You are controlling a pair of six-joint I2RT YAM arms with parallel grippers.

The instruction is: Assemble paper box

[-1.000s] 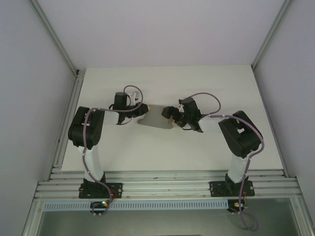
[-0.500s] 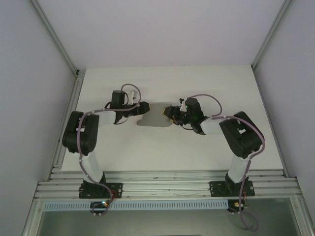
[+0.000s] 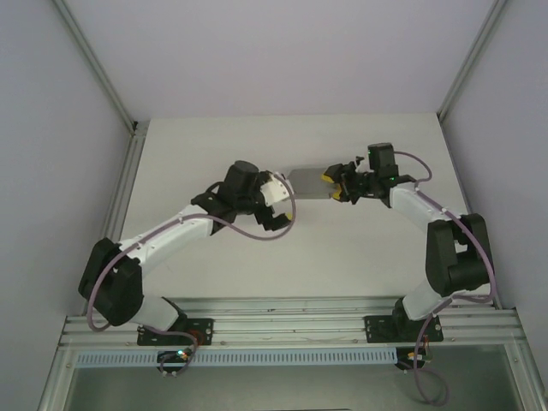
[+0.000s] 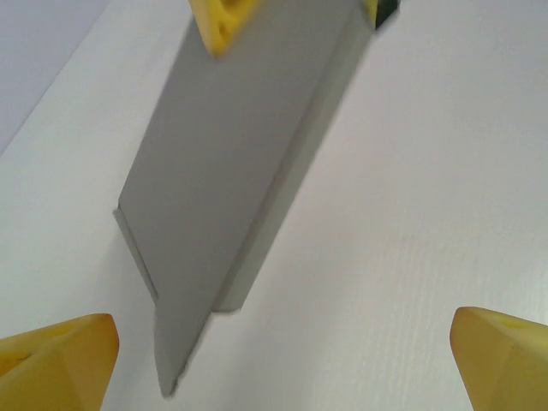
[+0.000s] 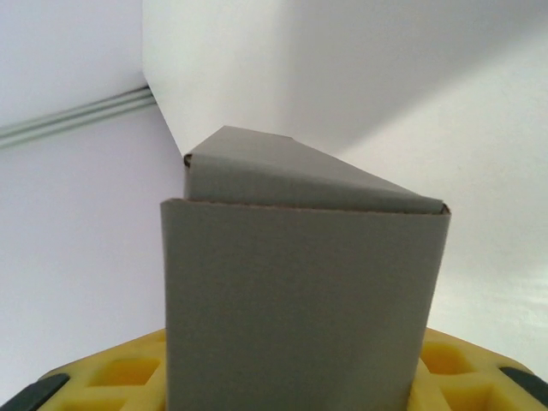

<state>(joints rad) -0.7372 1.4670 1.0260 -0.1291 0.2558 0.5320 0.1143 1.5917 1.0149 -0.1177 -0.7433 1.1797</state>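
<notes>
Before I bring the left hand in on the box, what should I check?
1. Right hand gripping paper box: ok, shut on one end.
2. Left hand open: ok, fingers wide apart.
3. Left hand free of the box: ok, not touching.
4. Box's near end between the left fingers: ok, though off-centre.
5. Box resting on table: no, held above it.
6. Near-end flaps tucked: cannot tell.

Top camera looks down from above and behind both arms over the whole worktop (image 3: 214, 145). Left wrist camera looks closely past the left end effector (image 4: 282, 355) at the paper box (image 4: 231, 171) just ahead. Right wrist camera, nearer still, faces that same box over the right end effector (image 5: 287, 377).
</notes>
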